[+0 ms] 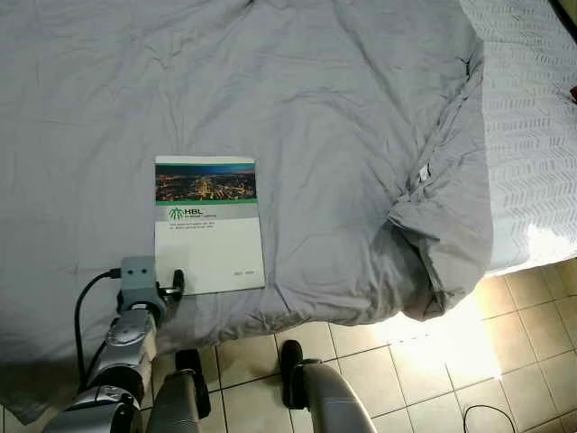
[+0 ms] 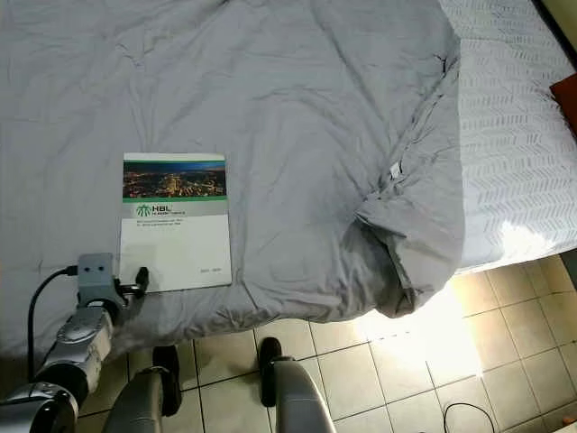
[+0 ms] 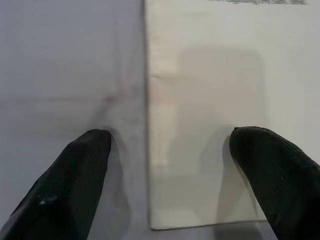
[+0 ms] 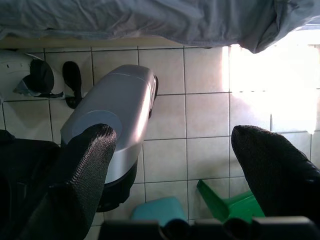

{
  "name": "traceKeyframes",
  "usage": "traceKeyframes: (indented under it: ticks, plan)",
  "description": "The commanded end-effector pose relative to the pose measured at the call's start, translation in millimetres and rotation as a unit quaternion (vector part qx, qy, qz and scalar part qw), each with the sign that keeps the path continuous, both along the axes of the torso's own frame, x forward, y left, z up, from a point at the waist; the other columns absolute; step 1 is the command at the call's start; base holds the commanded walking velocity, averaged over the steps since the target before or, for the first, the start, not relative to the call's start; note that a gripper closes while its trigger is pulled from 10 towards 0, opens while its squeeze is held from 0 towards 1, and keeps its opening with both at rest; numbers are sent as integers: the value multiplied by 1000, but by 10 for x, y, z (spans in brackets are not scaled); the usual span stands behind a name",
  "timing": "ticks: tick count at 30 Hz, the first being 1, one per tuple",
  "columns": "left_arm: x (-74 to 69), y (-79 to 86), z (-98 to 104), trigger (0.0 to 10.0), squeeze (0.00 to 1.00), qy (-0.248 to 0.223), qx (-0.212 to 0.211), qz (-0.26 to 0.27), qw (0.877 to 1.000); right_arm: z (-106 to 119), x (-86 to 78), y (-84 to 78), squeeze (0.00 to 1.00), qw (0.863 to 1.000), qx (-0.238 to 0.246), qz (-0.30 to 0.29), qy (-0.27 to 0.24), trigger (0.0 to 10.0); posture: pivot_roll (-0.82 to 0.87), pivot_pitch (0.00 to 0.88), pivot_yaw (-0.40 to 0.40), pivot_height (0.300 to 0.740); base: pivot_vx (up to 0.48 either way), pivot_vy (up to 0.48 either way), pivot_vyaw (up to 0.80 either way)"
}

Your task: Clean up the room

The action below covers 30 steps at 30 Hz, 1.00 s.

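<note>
Left hand [image 3: 165,165] spread open and empty at the near left corner of the booklet [image 1: 207,225] lying flat on the bed's grey duvet [image 1: 343,117], right hand [image 4: 170,170] idle, open, pickup apparently not yet done.

The left arm [image 1: 126,338] reaches forward and up from the lower left, silver, with a grey wrist block [image 1: 138,275] and a black cable [image 1: 83,307] looping beside it. The left pincer [image 3: 165,165] holds its 2 black fingers [image 3: 80,175] spread wide apart, tips low. The right pincer [image 4: 175,165] hangs pointing down, its 2 fingers [image 4: 270,165] likewise parted, above the robot's silver leg [image 4: 117,115]
</note>
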<state>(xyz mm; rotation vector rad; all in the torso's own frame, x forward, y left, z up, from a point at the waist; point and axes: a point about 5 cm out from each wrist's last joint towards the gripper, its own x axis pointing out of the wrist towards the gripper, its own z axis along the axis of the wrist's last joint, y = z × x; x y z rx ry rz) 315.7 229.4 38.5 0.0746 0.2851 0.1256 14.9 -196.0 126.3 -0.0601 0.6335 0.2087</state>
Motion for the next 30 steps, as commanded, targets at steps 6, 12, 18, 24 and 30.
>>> traceKeyframes:
  ticks: [6,12,18,24,30]
  plan:
    - [-202,-211,-181,10000,0,-14,71,-37,997,-56,-78,-27,0,1000,-3,-8,24,10000,-405,502,-230,740,0,0,0]
    - [-355,-266,-416,10000,0,44,-17,2,999,-62,-88,-26,0,1000,-2,-7,27,10000,-420,503,-242,740,0,0,0]
    - [-274,-285,-353,10000,0,30,-47,34,998,118,-15,118,0,997,60,39,-3,10000,-430,504,-243,740,0,0,0]
    - [-190,-224,-209,10000,0,-17,-54,44,997,233,63,296,0,990,110,91,-12,10000,-428,503,-236,740,0,0,0]
    - [-170,-49,-46,10000,0,-74,-47,58,994,213,51,319,0,989,112,97,-2,10000,-422,512,-236,740,0,0,0]
